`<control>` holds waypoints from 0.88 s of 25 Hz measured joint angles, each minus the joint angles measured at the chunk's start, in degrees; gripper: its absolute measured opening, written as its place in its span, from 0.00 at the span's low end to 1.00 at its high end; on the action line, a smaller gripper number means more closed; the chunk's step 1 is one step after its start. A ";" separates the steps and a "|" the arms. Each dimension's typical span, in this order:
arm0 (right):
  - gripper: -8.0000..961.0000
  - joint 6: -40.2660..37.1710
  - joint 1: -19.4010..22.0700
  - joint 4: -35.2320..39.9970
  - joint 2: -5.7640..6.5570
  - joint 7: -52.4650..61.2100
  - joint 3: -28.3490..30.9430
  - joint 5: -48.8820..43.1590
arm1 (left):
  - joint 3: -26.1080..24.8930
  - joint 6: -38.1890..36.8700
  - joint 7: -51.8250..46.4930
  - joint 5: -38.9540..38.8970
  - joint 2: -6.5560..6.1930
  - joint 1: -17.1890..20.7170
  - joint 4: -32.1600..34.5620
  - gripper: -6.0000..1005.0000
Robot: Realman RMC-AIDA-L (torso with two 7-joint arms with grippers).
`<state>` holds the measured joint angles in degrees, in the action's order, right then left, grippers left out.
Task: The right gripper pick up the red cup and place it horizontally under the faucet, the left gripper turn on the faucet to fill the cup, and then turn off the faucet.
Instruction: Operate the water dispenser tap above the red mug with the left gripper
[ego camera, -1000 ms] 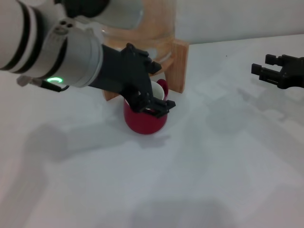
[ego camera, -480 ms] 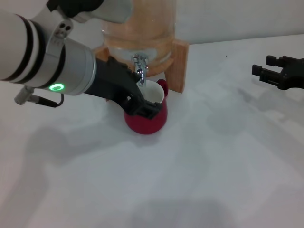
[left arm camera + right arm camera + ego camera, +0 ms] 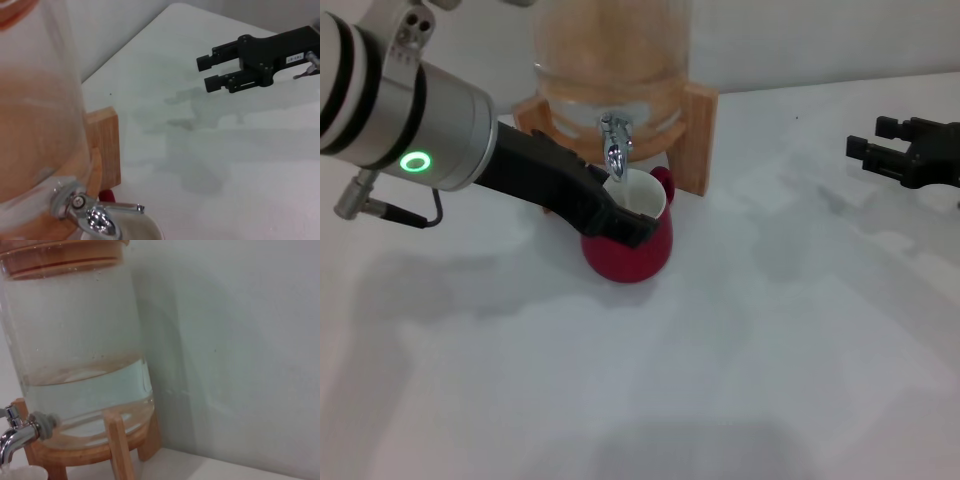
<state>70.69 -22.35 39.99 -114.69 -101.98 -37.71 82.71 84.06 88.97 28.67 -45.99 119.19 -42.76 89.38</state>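
The red cup (image 3: 632,258) stands upright on the white table, its white inside directly below the chrome faucet (image 3: 615,143). My left gripper (image 3: 632,231), a black claw on the silver arm with the green ring, reaches in from the left. Its tip lies over the cup's near-left rim, below and beside the spout. In the left wrist view the faucet (image 3: 96,220) and its lever show close up above the cup's rim (image 3: 146,233). My right gripper (image 3: 868,137) hovers far to the right, open and holding nothing; the left wrist view also shows this right gripper (image 3: 204,73).
The clear drink dispenser (image 3: 610,60) sits in a light wooden stand (image 3: 696,130) at the back, against a pale wall. The dispenser (image 3: 80,365) is partly filled with liquid. White tabletop spreads between the cup and the right gripper.
My left arm has drawn back to the left and its claw has turned at the cup's rim, uncovering the spout. The right gripper has stayed in place.
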 joint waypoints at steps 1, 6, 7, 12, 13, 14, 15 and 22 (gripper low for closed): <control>0.60 -0.01 -0.01 0.00 0.00 0.15 -0.06 0.00 | -0.01 0.02 -0.03 0.04 0.00 0.00 0.00 0.79; 0.60 -0.03 0.04 0.00 0.04 0.30 -0.12 0.00 | -0.06 -0.25 -0.55 2.93 -0.01 0.10 -0.01 0.79; 0.60 -0.03 0.04 0.00 0.04 0.30 -0.12 0.00 | -0.08 -0.28 -0.58 3.71 0.01 0.10 -0.11 0.79; 0.60 -0.03 0.20 0.00 0.07 0.30 0.01 0.00 | 0.13 -0.40 0.76 6.16 0.05 -0.03 -0.66 0.79; 0.60 -0.03 0.23 0.00 0.07 0.30 0.04 0.00 | 0.17 -0.41 1.54 6.34 0.04 -0.03 -0.68 0.79; 0.60 -0.03 0.27 0.00 0.08 0.30 0.08 0.00 | 0.16 -0.46 2.75 6.43 0.02 -0.03 -0.69 0.79; 0.60 -0.03 0.29 0.00 0.08 0.30 0.07 0.00 | 0.12 -0.49 3.43 6.45 0.04 0.00 -0.69 0.79; 0.60 -0.03 0.39 0.00 0.04 0.36 -0.07 0.00 | -0.09 -1.78 8.08 6.39 0.04 0.04 -1.26 0.79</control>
<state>70.66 -21.96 39.99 -114.66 -101.62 -37.78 82.71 83.97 87.19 36.75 -39.60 119.23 -42.72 88.11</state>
